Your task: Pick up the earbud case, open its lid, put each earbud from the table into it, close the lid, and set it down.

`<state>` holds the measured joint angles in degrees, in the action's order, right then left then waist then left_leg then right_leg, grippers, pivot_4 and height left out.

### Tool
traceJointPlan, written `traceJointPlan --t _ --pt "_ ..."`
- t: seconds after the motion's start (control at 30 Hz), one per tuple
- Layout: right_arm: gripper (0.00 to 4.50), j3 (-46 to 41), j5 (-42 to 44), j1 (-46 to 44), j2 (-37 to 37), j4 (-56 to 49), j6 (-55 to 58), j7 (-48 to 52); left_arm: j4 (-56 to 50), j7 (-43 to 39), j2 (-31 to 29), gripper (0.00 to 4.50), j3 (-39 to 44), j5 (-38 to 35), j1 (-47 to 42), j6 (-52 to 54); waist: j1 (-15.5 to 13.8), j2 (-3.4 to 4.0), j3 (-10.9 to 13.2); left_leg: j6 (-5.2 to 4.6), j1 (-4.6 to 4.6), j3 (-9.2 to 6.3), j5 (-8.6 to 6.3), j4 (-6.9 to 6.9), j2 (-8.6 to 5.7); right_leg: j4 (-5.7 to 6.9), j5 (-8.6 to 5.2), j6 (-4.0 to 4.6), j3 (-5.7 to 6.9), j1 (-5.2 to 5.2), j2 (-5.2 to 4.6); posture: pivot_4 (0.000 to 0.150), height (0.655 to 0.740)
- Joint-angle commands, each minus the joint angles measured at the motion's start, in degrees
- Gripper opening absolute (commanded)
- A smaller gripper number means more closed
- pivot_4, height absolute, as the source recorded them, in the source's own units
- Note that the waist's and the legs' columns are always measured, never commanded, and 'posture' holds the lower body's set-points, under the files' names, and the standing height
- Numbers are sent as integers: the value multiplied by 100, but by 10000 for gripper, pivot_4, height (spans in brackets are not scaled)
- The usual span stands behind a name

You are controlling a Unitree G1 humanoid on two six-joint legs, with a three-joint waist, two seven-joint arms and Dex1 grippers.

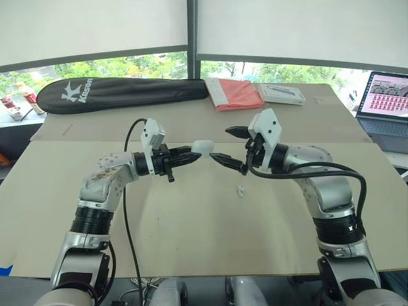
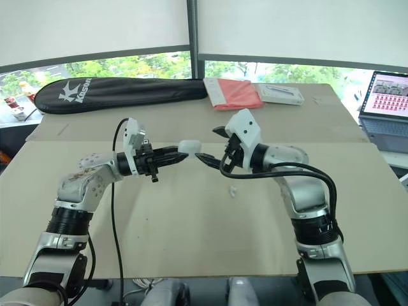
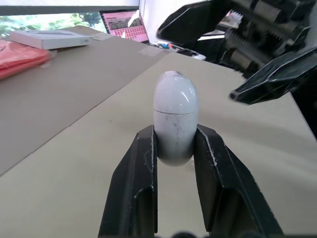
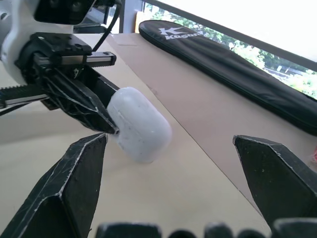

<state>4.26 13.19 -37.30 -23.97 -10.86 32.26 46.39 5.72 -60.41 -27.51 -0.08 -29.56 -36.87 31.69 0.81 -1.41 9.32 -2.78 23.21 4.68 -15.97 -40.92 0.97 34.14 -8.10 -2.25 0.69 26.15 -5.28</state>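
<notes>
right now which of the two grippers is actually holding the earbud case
The left gripper: its fingers are clamped on the white earbud case, while the right gripper hangs open beside it, holding nothing.

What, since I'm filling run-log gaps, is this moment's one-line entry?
left gripper shut on earbud case | lid closed | right gripper open beside case | earbud on table

One earbud case [image 1: 203,147], one earbud [image 1: 241,190], one bag [image 1: 121,94], one laptop [image 1: 386,105]

Tan table [image 1: 191,248], white blinds [image 1: 95,29], leafy windows [image 1: 115,67]
</notes>
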Motion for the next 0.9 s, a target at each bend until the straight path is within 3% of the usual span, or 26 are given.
traceJointPlan --t 0.03,0.6,0.73,0.9 --pt "44862 7 12 -132 35 -27 -38 -200 -407 170 32 5425 194 -313 -6 325 -6 0 0 0 1 0 0 1 0 0 0 0 0 0 0 1500 7400" --pt "44862 -1071 1152 -566 457 285 992 -1101 -414 337 72 5425 178 -117 171 21 -13 0 0 1 3 1 0 3 -2 -3 1 2 0 0 -1 1500 7400" --pt "44862 -1107 984 -131 336 148 1120 -1522 -5 1033 277 5425 468 347 60 -936 -16 0 0 1 2 2 0 3 -2 -4 1 2 0 -1 -1 1500 7400" --pt "44862 -709 544 1115 383 -440 1007 -2116 65 2138 643 5425 721 928 67 -2059 -50 0 0 0 9 5 0 8 -6 -8 1 2 3 -1 -5 1500 7400"
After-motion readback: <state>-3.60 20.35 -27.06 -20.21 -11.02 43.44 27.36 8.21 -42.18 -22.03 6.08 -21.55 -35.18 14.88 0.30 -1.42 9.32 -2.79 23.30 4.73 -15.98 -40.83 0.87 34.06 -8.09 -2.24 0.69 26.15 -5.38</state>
